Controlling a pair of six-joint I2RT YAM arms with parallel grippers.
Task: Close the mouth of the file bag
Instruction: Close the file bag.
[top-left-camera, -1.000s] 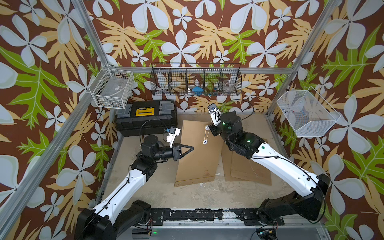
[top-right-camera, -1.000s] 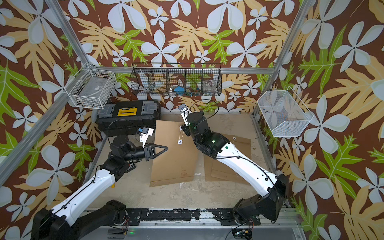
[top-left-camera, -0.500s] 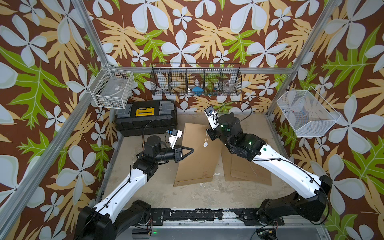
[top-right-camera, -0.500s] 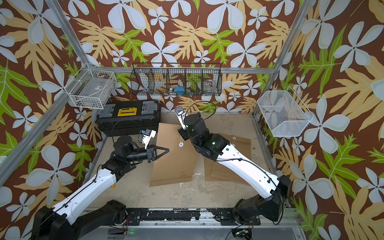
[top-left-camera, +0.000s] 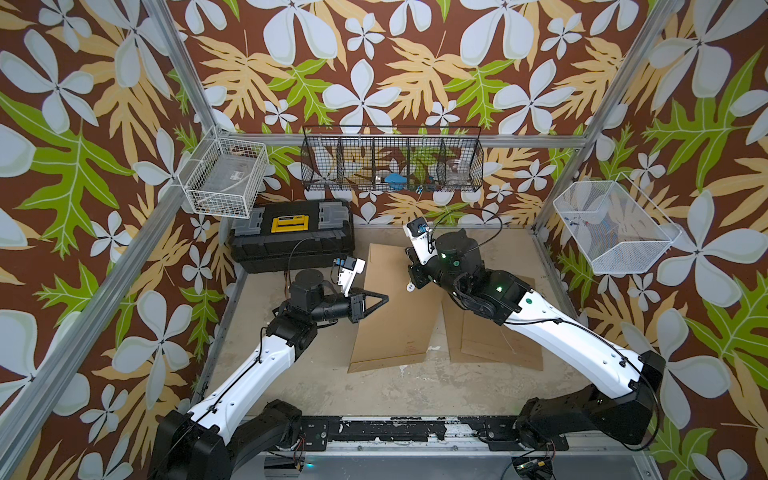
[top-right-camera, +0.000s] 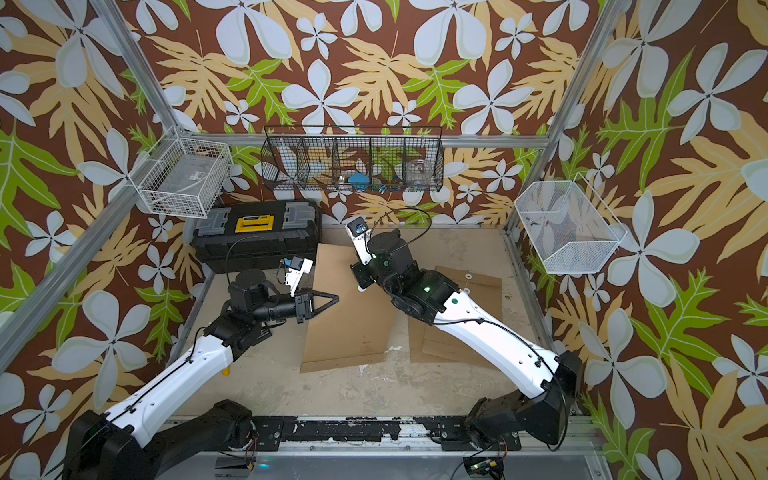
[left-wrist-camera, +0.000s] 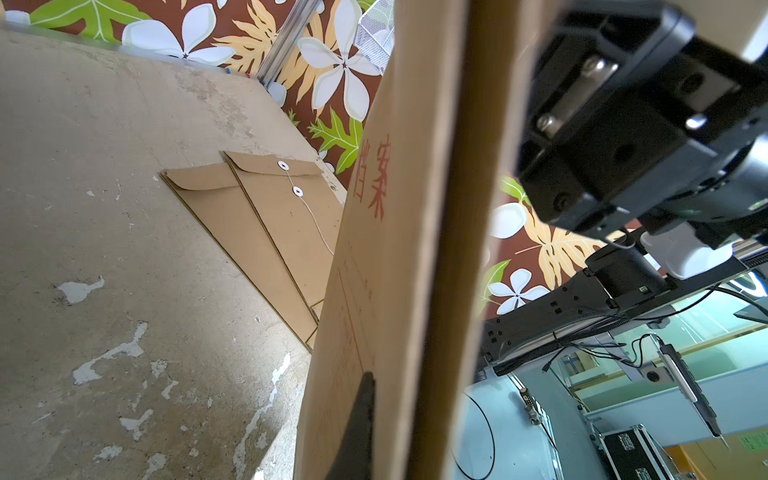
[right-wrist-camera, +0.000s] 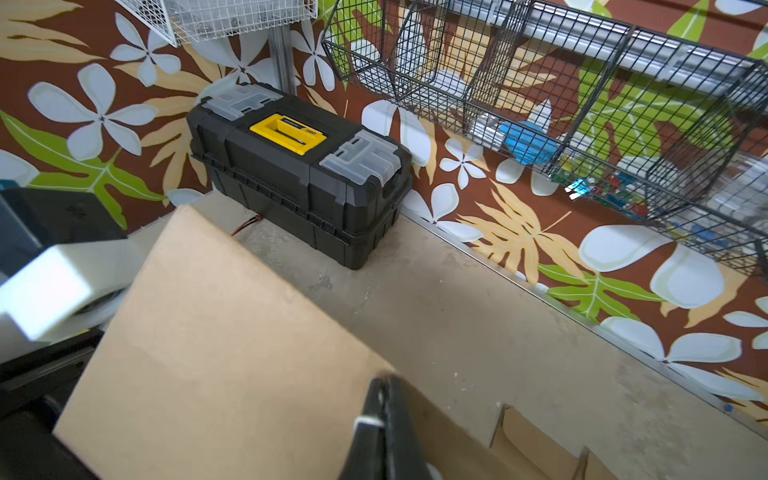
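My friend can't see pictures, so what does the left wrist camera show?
A brown file bag with red characters is held up close to the camera by the left fingers. Behind it, two more brown file bags lie overlapped on the scuffed table, one with white discs and a string.

Worn, paint-chipped beige tabletop (top-left-camera: 374, 390); black toolbox (top-left-camera: 291, 241) at back corner; stack of brown envelopes (top-left-camera: 478, 343) lying flat, well apart.

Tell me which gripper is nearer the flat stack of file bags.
Right. The right gripper is close beside the stack, its arm over it; the left gripper sits across the lifted file bag, farther off.
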